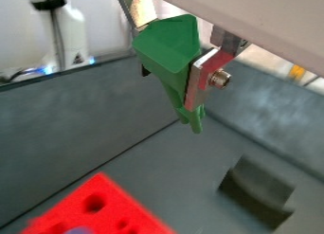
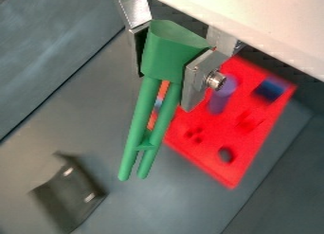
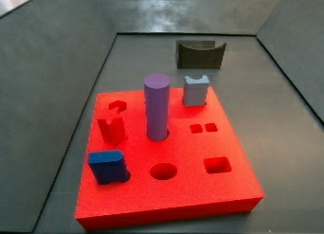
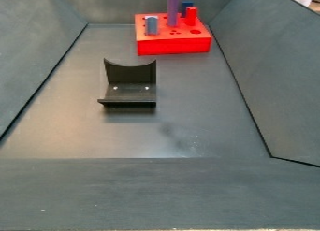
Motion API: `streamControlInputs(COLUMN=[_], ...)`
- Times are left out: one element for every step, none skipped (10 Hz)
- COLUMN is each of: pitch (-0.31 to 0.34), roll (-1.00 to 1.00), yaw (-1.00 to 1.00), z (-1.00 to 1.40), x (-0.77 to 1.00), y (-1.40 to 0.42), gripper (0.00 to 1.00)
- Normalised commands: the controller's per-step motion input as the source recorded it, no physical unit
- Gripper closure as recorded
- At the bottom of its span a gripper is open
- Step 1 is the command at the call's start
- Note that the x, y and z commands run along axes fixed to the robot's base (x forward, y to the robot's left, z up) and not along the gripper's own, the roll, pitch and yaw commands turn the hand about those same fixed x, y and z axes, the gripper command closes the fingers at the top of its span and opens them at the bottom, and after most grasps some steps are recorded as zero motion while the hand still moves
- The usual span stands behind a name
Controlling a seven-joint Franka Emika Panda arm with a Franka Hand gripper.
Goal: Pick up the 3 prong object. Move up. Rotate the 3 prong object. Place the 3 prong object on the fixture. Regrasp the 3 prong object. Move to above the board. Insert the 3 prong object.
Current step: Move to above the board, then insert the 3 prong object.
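The gripper pinched the 3 prong object in the air, so pickup was done, while the fixture stood empty and the board awaited insertion.

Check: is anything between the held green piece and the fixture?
Nothing visible. The gripper, raised above the floor, holds the 3 prong object with prongs hanging down; in a wrist view only bare grey floor separates it from the fixture.

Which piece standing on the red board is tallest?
The purple cylinder, upright near the middle of the flat red rectangular board. It rises well above the light-blue notched block, dark-blue block and red forked piece.
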Motion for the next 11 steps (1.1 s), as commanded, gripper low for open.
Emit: streamControlInputs(pitch=[-0.214,-0.172,-0.128,-0.077,0.087,0.000,0.011,0.007,-0.089,-0.170,-0.004], roll=[-1.00,-0.76,-0.53,-0.30,0.00,-0.01,0.10,0.05,-0.09,-0.26,-0.32], yaw=[-0.02,-0.02,-0.02,-0.01,0.00,0.00,0.11,0.10,0.15,0.11,0.55], z=[0.08,0.03,0.00,0.01,-0.08,0.00,0.00,-0.09,-0.16,-0.37,-0.16], x=[-0.18,-0.11,-0.07,-0.04,0.00,0.00,0.00,-0.15,-0.11,-0.26,0.00], y=[-0.15,-0.04,0.00,0.00,0.00,0.00,0.00,-0.03,-0.27,-0.24,-0.19], gripper=[1.00,1.00,1.00,1.00,1.00,1.00,1.00,1.00,1.00,1.00,1.00])
